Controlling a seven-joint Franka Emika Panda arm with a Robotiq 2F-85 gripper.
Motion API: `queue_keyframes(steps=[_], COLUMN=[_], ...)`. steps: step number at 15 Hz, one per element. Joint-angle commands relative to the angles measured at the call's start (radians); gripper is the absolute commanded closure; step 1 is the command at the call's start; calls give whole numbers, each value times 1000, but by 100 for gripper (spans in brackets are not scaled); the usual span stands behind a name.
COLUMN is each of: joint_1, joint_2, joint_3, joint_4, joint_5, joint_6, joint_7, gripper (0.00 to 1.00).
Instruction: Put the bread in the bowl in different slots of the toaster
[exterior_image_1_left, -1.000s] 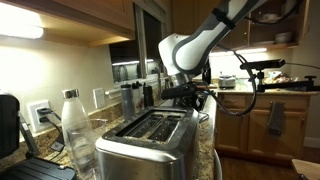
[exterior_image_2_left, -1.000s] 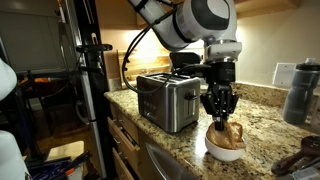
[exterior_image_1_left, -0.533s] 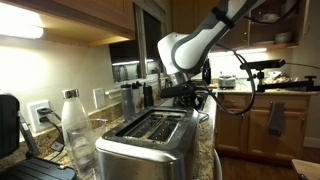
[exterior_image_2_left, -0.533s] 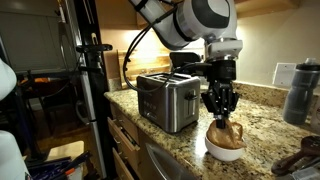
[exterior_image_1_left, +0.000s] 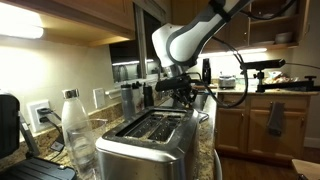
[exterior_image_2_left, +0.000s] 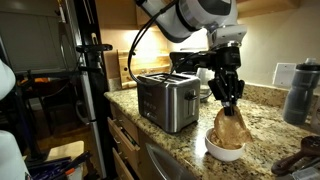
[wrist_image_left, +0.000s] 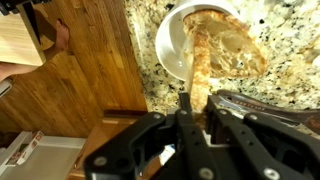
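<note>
My gripper (exterior_image_2_left: 231, 101) is shut on a tan bread slice (exterior_image_2_left: 235, 127) and holds it just above the white bowl (exterior_image_2_left: 224, 152) on the granite counter. In the wrist view the slice (wrist_image_left: 201, 70) runs edge-on from my jaws (wrist_image_left: 197, 112) toward the bowl (wrist_image_left: 172, 45), where more bread (wrist_image_left: 236, 50) lies. The brushed steel toaster (exterior_image_2_left: 167, 98) stands apart from the bowl; in an exterior view (exterior_image_1_left: 148, 143) its two dark slots show no bread.
A clear plastic bottle with a silver cap (exterior_image_1_left: 74, 128) stands beside the toaster. A grey bottle (exterior_image_2_left: 299, 93) stands beyond the bowl. The counter edge and wooden cabinets run below the bowl (wrist_image_left: 90, 70). A tripod (exterior_image_2_left: 93, 70) stands near the counter end.
My gripper has risen from inside the bowl, lifting one bread slice up out of it. The toaster and bottles have not moved.
</note>
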Motion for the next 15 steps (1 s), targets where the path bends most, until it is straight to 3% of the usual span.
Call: queue_keyframes(steps=[1,15], joint_1=[21,54], joint_2=[-14,7], joint_3=[-12,11], joint_4=[12,32], joint_5=[-29,-7], joint_6=[-40,-188], joint_7=[24,-20], gripper=[90,90])
